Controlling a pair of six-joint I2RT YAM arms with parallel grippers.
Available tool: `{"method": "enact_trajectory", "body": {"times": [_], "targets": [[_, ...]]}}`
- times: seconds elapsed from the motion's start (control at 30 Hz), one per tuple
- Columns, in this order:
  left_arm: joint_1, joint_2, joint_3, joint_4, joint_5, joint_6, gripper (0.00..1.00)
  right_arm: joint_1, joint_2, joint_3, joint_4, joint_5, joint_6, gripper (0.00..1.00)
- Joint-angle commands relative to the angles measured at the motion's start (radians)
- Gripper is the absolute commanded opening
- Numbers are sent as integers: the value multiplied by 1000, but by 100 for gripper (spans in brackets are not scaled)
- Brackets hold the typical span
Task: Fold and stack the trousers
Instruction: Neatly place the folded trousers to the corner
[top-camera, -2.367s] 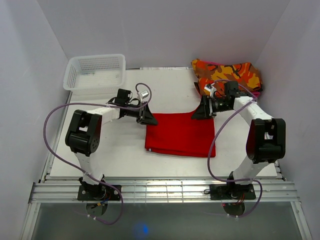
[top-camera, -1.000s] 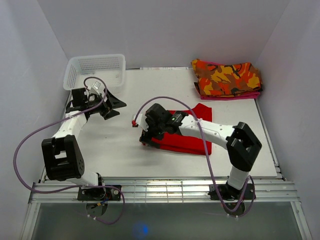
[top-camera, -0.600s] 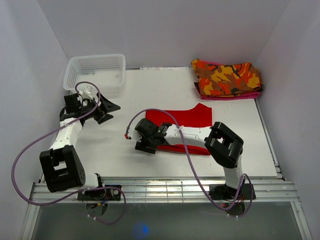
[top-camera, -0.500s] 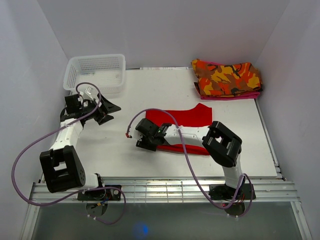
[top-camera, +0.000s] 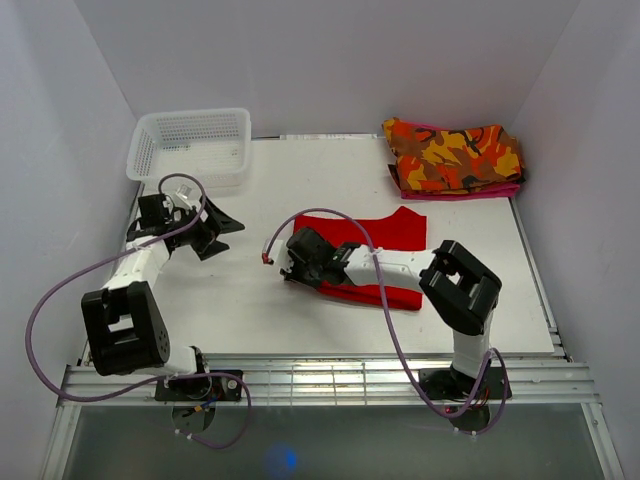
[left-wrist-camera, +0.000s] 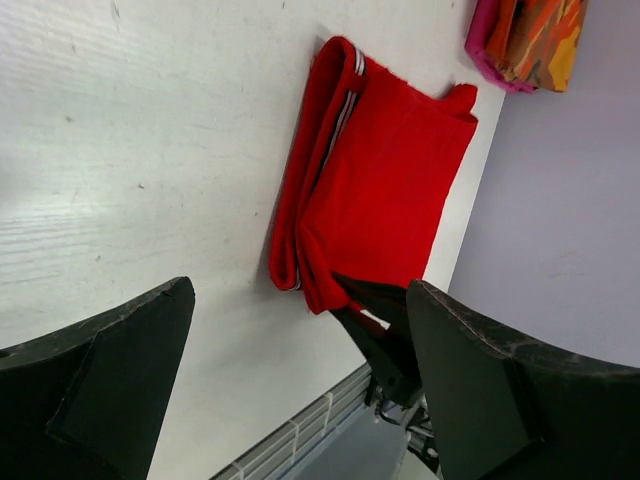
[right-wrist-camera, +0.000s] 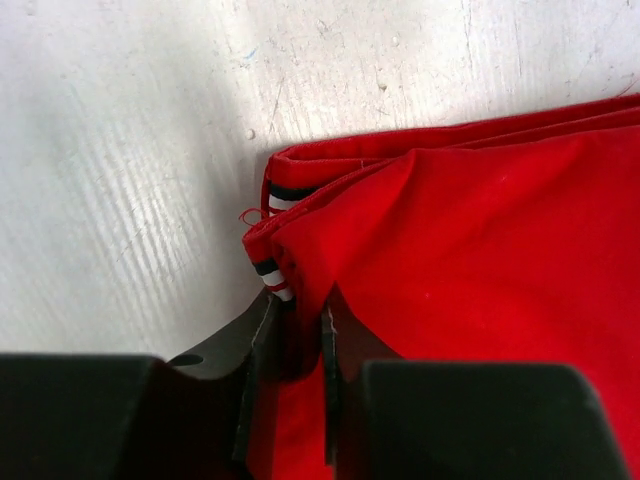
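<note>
The red trousers (top-camera: 385, 240) lie folded in the middle of the table, a striped trim showing at their left edge (right-wrist-camera: 270, 200). My right gripper (top-camera: 293, 272) reaches across to their near left corner and is shut on a fold of the red cloth (right-wrist-camera: 298, 320). My left gripper (top-camera: 228, 228) hovers wide open at the left of the table, apart from the cloth. In the left wrist view the trousers (left-wrist-camera: 385, 190) lie beyond my open left gripper (left-wrist-camera: 300, 300), with the right gripper (left-wrist-camera: 385, 330) pinching their corner.
A white mesh basket (top-camera: 190, 145) stands at the back left. A folded orange-red-yellow camouflage garment (top-camera: 455, 155) rests on something pink at the back right corner. Walls close in on three sides, and a metal rail (top-camera: 320, 385) runs along the near edge.
The right gripper has closed on the trousers' near left corner, having been open a second ago. The left arm has drawn back left from the cloth and its gripper has opened.
</note>
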Motion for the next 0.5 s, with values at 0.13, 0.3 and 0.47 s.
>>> {"method": "enact_trajectory", "body": {"times": [0.13, 0.3, 0.47], "targets": [[-189, 67, -35, -14, -56, -48, 98, -68, -119, -32, -6, -269, 39, 8], [-292, 123, -58, 77, -76, -135, 98, -91, -156, -65, 13, -307, 47, 8], [-375, 213, -26, 144, -49, -204, 98, -92, -153, -68, 15, -303, 42, 8]]}}
